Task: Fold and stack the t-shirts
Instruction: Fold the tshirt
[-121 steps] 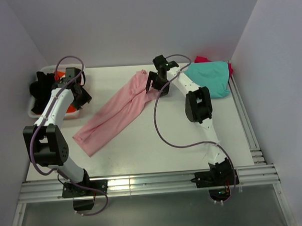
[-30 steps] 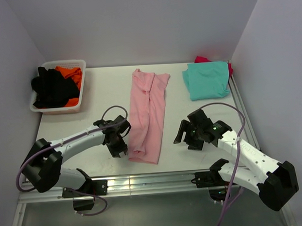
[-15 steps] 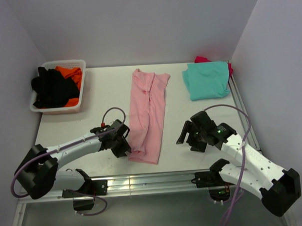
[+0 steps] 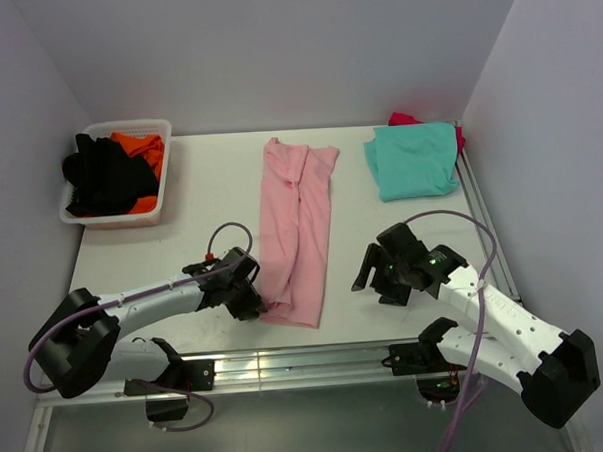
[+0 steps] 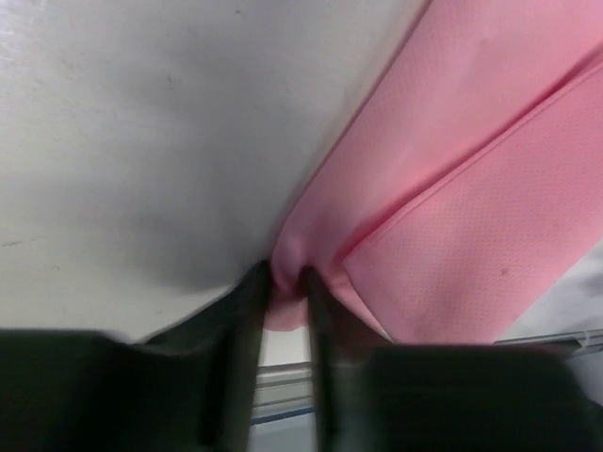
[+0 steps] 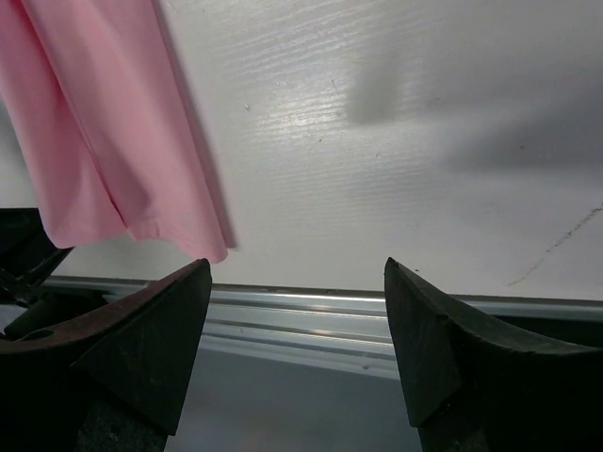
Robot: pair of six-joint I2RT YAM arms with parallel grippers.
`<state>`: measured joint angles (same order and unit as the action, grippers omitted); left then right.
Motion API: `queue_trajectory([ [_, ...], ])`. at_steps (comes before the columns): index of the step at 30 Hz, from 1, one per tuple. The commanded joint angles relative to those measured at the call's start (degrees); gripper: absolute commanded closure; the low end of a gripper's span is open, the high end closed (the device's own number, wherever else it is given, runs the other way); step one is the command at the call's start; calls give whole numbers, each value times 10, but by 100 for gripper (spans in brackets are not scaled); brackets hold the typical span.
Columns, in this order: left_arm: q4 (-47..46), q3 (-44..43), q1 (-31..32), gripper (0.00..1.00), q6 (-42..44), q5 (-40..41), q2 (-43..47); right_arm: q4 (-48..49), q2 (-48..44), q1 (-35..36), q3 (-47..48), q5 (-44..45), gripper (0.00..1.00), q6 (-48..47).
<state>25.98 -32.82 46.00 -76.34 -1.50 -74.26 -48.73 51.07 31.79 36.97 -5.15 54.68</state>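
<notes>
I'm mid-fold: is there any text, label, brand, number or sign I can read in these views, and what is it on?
No readable text in any view.
light pink t-shirt: plain, no print or tag showing.
teal t-shirt: plain, no print.
white basket: no label visible.
left arm and right arm: no legible markings.

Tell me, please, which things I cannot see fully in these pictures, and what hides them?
- Magenta t-shirt: top view, mostly under the teal t-shirt.
- Orange t-shirt: top view, partly under the black t-shirt in the basket.
- Light pink t-shirt: left wrist view, its corner hidden between the left fingers, the rest cut by the edge.
</notes>
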Motion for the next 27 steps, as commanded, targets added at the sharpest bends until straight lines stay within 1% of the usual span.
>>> queue_trajectory([
  [1,-4,11,4,79,-7,10,-6,35,24,21,-3,1,20,23],
  [2,5,7,4,83,-6,11,-6,49,35,43,4,1,20,29],
  [3,9,-1,5,96,-6,12,-6,59,47,56,9,0,21,40],
  [4,14,-7,4,100,-6,12,-6,75,74,70,22,2,22,48],
  [5,25,-17,4,100,-5,12,-7,85,90,85,30,2,23,55],
  [6,28,-23,5,100,-4,12,-7,94,108,119,39,1,27,67],
  [8,36,-39,5,100,-1,12,-11,116,161,151,71,-1,30,82],
  [9,40,-44,5,99,0,12,-17,122,179,179,81,-2,34,84],
  [11,43,-58,5,100,3,12,-22,137,220,199,100,-7,37,89],
  [12,46,-61,5,100,4,12,-25,145,232,207,102,-14,45,90],
  [13,49,-65,5,100,4,12,-27,166,249,217,99,-21,49,92],
  [15,55,-72,5,100,7,12,-26,185,276,227,96,-35,52,99],
  [19,72,-80,6,100,14,12,-23,180,319,257,119,-31,52,95],
  [20,73,-81,5,100,16,29,-23,174,324,258,123,-29,52,90],
  [23,79,-83,5,100,20,31,-23,146,332,260,139,-14,51,84],
  [27,83,-90,5,100,28,32,-32,127,330,260,144,4,46,84],
])
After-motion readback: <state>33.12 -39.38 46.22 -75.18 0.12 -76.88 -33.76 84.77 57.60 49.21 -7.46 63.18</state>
